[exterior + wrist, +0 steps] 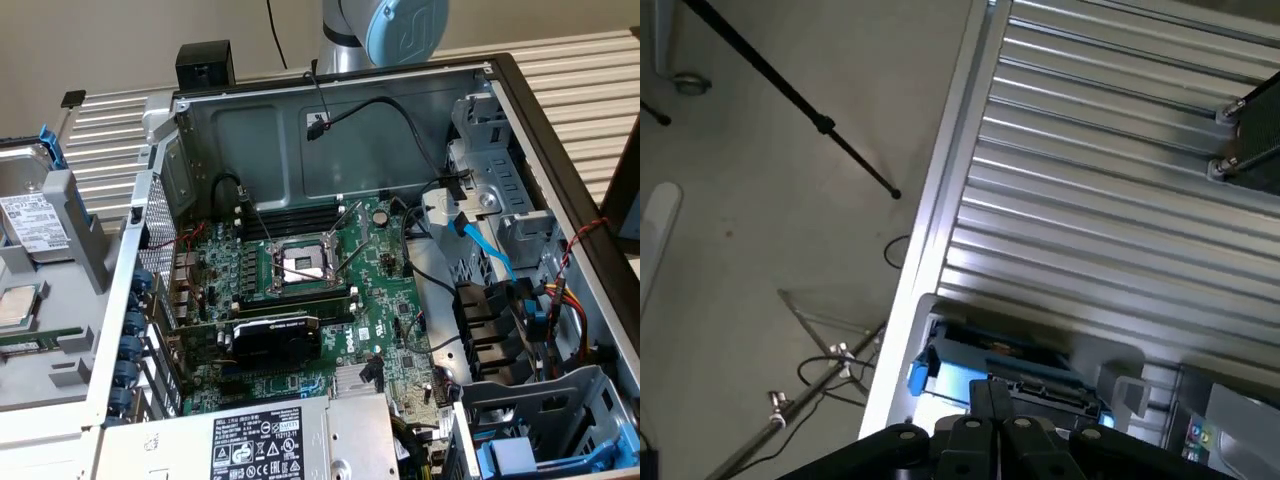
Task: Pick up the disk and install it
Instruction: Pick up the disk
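While blue-framed, silver white-labelled disk point(32, 218)

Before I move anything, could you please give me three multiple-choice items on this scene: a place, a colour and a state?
1. The disk lies: A on the power-supply box; B outside the computer case, at the exterior view's left; C on the floor.
2. Its carrier frame is: A red; B yellow; C blue.
3. The case is: A open; B closed by a panel; C wrapped in foil.
Answers: 1 B, it rests beyond the case's side wall; 2 C, blue plastic edges the disk; 3 A, the motherboard lies exposed.
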